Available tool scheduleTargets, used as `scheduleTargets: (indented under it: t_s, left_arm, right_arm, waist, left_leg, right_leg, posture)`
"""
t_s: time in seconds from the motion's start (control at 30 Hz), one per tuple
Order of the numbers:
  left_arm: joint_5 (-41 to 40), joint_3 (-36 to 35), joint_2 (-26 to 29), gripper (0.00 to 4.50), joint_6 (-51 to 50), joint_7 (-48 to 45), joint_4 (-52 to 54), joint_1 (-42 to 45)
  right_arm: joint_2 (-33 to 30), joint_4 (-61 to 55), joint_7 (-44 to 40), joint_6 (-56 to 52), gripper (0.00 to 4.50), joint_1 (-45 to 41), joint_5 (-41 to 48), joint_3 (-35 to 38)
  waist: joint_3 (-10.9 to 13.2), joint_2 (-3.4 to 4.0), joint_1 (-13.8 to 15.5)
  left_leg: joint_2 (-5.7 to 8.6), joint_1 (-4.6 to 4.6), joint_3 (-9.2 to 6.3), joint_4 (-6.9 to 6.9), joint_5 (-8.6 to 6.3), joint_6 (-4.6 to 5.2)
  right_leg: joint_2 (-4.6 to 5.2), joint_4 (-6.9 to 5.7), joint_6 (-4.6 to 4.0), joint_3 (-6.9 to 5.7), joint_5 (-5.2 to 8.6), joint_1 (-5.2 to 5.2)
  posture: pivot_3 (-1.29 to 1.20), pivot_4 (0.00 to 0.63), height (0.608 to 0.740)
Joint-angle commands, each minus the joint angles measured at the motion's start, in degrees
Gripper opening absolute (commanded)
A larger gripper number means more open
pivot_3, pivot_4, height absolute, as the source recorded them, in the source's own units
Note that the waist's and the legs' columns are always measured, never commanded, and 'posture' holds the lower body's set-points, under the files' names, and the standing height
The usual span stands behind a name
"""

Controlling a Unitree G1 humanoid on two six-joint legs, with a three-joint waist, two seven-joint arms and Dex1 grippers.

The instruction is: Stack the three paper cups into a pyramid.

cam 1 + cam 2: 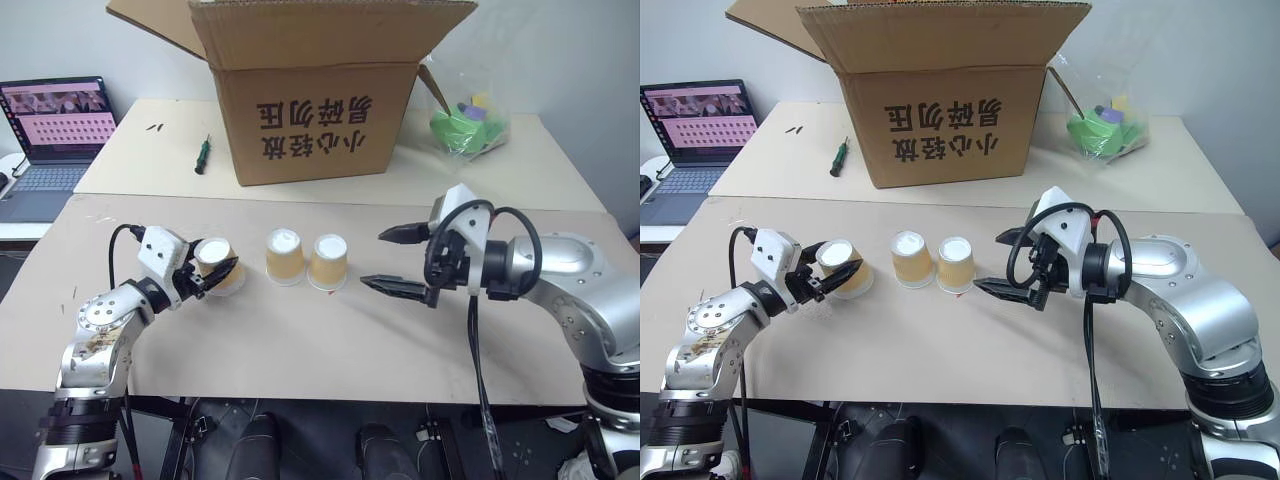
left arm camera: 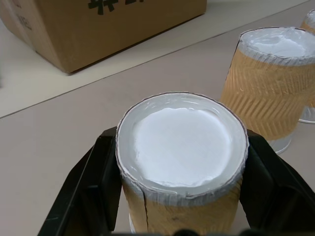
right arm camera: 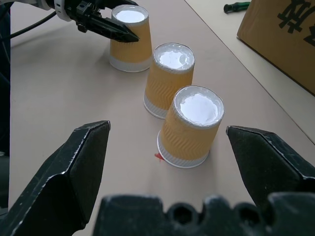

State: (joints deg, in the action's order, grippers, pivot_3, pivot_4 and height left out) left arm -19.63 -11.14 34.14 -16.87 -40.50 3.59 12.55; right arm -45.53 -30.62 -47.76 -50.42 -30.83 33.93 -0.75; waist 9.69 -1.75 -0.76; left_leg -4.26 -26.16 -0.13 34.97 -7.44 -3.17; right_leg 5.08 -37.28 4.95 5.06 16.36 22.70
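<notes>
1. The left pincer is clamped on the sides of the leftmost cup, which stands upside down on the tabletop.
2. Between the two pincers stand the middle cup and the third cup, both inverted and just beside each other.
3. The right pincer has its fingers spread wide, tips near the third cup but apart from it.
4. Beyond both pincers sits a cardboard box.

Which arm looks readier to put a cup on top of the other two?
Left. Its end effector is already shut on the left cup; the right end effector is open, holding nothing, facing the right cup.
</notes>
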Motion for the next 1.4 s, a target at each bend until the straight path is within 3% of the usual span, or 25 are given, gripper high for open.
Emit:
scheduleTargets:
  t_s: [0.03, 0.2, 0.37, 0.57, 0.67, 0.87, 1.03, 1.4]
  left_arm:
    - [-0.1, -0.3, 0.0, 2.81, -0.1, 0.8, 1.1, 0.8]
    - [-1.4, 0.3, 0.4, 2.81, -1.9, 0.8, 3.2, 6.7]
    - [-7.5, -0.3, 0.4, 2.81, -10.0, 0.7, 2.5, 23.2]
    - [-15.6, 3.1, -0.3, 2.81, -19.1, -7.5, -1.7, 37.3]
    - [-14.1, 7.6, -3.1, 2.81, -18.3, -12.5, -8.6, 42.7]
    - [-7.9, 14.3, -5.8, 2.81, -12.0, -20.0, -19.6, 46.6]
    - [-5.6, 15.6, -6.6, 2.81, -9.3, -23.5, -24.3, 47.8]
    - [-3.5, 16.4, -6.7, 2.81, -9.2, -27.2, -23.3, 46.5]
  right_arm:
    - [-0.4, -0.3, 0.3, 1.7, 4.5, -1.6, 0.1, 2.0]
    - [-0.4, 0.2, 0.7, 2.1, 4.5, -1.4, -0.5, 1.5]
    - [-0.3, 0.4, 1.0, 2.5, 4.5, -1.0, -1.3, 1.1]
    - [-0.3, 0.3, 1.8, 2.9, 4.5, 0.2, -2.2, 1.5]
    - [-0.4, -0.3, 2.4, 3.1, 4.5, 1.2, -2.6, 1.7]
    - [-0.3, -1.8, 4.4, 3.0, 4.5, 3.0, -2.8, 2.7]
    - [-0.4, -3.1, 5.8, 2.4, 4.5, 4.4, -2.6, 3.7]
    - [-0.3, -3.9, 7.3, 2.6, 4.5, 5.7, -2.4, 4.2]
  waist:
    - [0.0, 0.0, 0.0]
    - [0.0, -0.02, 0.1]
    - [0.1, -0.12, 0.9]
    - [0.1, -0.12, 0.2]
    - [0.1, -0.12, 0.2]
    - [0.1, -0.12, -0.2]
    - [0.1, -0.12, -0.1]
    - [0.1, -0.12, 0.0]
  left_leg:
    - [0.0, 0.0, 0.0, 0.01, 0.0, 0.0]
    - [0.0, 0.0, 0.0, 0.01, 0.0, 0.0]
    - [0.0, -0.08, -0.11, 0.16, 0.01, 0.0]
    - [0.05, -0.07, -0.13, 0.09, 0.0, 0.01]
    - [0.06, -0.07, -0.22, 0.21, 0.01, 0.01]
    - [0.11, -0.05, -0.24, 0.21, 0.01, 0.01]
    - [0.11, -0.12, -0.25, 0.18, 0.01, 0.01]
    - [0.11, -0.12, -0.26, 0.2, 0.01, 0.01]
  right_leg:
    - [0.0, 0.0, 0.0, 0.0, 0.0, 0.0]
    - [0.0, 0.0, 0.0, 0.0, 0.0, 0.0]
    - [-0.02, 0.0, 0.06, -0.1, -0.02, -0.07]
    - [-0.01, 0.08, 0.13, -0.09, -0.05, -0.11]
    - [-0.02, -0.04, 0.14, -0.16, -0.04, -0.15]
    - [0.0, 0.0, 0.14, -0.16, -0.04, -0.18]
    - [0.01, 0.01, 0.15, -0.16, -0.03, -0.13]
    - [0.01, 0.0, 0.15, -0.16, -0.03, -0.15]
  posture:
    - [0.0, 0.15, 0.705]
    - [0.0, 0.15, 0.705]
    - [0.0, 0.15, 0.705]
    - [0.0, 0.15, 0.705]
    - [0.0, 0.15, 0.705]
    - [0.0, 0.15, 0.705]
    - [0.0, 0.15, 0.705]
    - [0.0, 0.15, 0.705]
